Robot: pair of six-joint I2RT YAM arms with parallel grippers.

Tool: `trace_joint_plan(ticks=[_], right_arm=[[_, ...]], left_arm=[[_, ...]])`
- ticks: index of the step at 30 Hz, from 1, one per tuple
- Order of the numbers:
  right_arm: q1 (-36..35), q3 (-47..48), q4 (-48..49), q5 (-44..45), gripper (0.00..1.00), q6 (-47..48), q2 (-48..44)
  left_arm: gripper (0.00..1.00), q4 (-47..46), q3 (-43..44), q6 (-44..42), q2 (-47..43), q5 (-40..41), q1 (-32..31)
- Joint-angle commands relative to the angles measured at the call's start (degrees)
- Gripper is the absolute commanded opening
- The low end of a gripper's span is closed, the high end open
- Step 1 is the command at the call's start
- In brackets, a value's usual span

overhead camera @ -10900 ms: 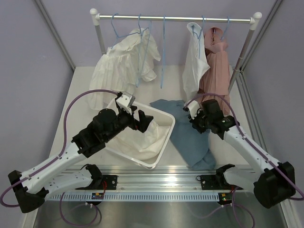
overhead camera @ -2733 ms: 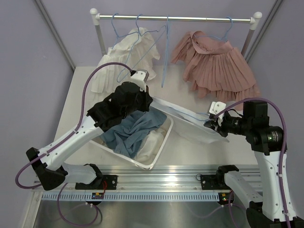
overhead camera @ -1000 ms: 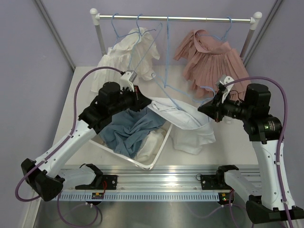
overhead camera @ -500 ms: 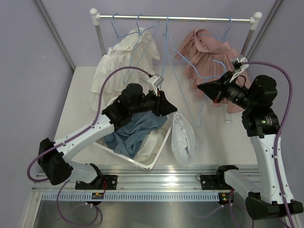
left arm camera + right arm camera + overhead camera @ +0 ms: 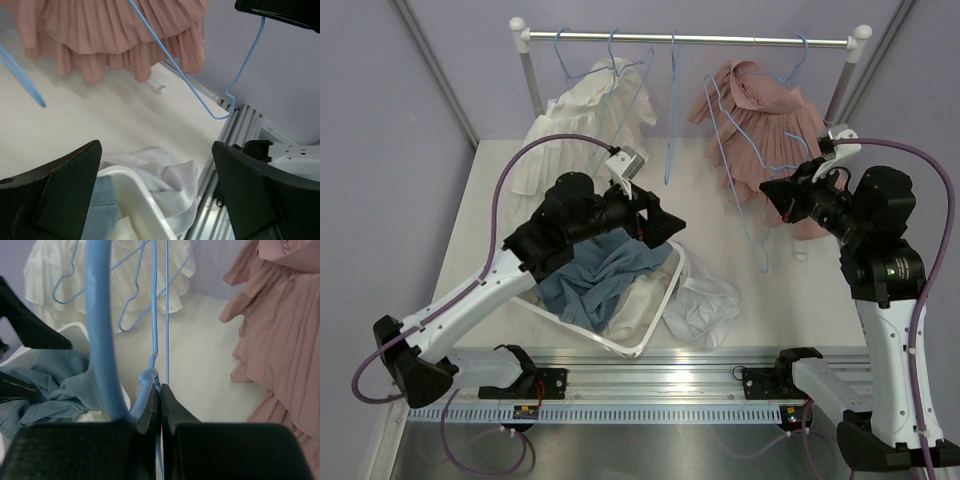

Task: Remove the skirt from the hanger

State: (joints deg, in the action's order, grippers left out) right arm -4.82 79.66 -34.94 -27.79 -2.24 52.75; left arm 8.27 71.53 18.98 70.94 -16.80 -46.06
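Top view: the left gripper [image 5: 665, 225] is hovering above the far-right corner of the bin [image 5: 620, 346], its fingers spread wide with nothing between them. The white skirt [image 5: 708, 305] is lying bunched just right of the bin, resting wholly on the table [image 5: 795, 310]. Its long axis is running roughly front to back, alongside the bin; I cannot tell which end is the waist. The right gripper [image 5: 772, 192] is pinching the bare blue hanger [image 5: 735, 165], which is dangling hook-up beside the pink skirt [image 5: 770, 110]. A swing there is likely to snag the hanger in the pleats.

Left wrist view: the fingers [image 5: 65, 190] are standing well apart above the white skirt [image 5: 172, 182], which is lying on the table outside the bin. It is already fully on the table.

Right wrist view: the right gripper [image 5: 160, 397] is clamping the hanger wire [image 5: 102, 340] between closed fingers. The thin wire could twist in that pinch.
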Motion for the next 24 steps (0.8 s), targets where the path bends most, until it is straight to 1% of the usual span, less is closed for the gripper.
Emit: trace_joint_plan(ticks=[1,5,6,8,9,10,11,12,13,14,16,19,20,24], right_arm=[[0.16,2.34,-4.69,5.29,0.00,3.82,2.87],[0.16,5.24,-5.14,7.39,0.00,4.09,8.93],[0.07,7.77,-5.49,7.92,0.00,3.74,12.43],[-0.27,10.50,-5.49,10.54,0.00,3.47,15.96],[-1.06,13.65,-5.58,11.61,0.00,3.30,19.29],[-1.59,15.16,-4.54,12.75,0.00,3.38,20.62],[-2.55,16.48,-3.92,16.59,0.00,3.47,23.16],[-5.26,19.19,-3.13,19.24,0.00,4.08,24.49],[-6.51,20.44,-1.47,20.92,0.00,4.35,25.55],[-8.08,21.67,-0.58,26.42,0.00,4.35,28.08],[-11.33,26.67,0.22,29.71,0.00,4.09,31.08],[-13.28,34.49,-0.04,33.32,0.00,0.76,36.71],[-13.63,36.43,-0.04,34.81,0.00,0.14,38.20],[-14.34,46.35,0.13,35.88,0.00,-1.01,45.41]], left_arm=[[0.98,3.41,1.43,-7.28,-4.57,7.55,-0.08],[0.99,4.91,-1.30,-8.96,-8.70,10.90,0.01],[0.99,5.00,-1.65,-9.05,-10.02,11.34,0.10],[0.99,5.44,-2.62,-9.14,-11.17,12.75,0.10],[0.99,5.53,-2.97,-9.14,-11.78,13.19,0.10],[0.99,5.61,-3.32,-8.88,-12.83,13.98,0.01],[0.99,5.61,-4.02,-8.70,-13.36,14.25,0.01],[0.99,5.61,-4.55,-8.44,-13.80,14.51,0.01],[0.99,5.61,-4.90,-8.00,-14.68,15.03,0.01],[0.99,5.70,-5.25,-7.74,-15.12,15.30,0.01],[0.99,5.96,-6.22,-6.95,-16.00,16.00,0.01],[0.99,7.10,-6.93,-6.33,-17.58,16.53,0.01],[0.99,7.54,-7.19,-6.07,-18.46,17.84,0.01],[0.99,7.55,-9.12,-5.19,-20.66,19.34,0.10]])
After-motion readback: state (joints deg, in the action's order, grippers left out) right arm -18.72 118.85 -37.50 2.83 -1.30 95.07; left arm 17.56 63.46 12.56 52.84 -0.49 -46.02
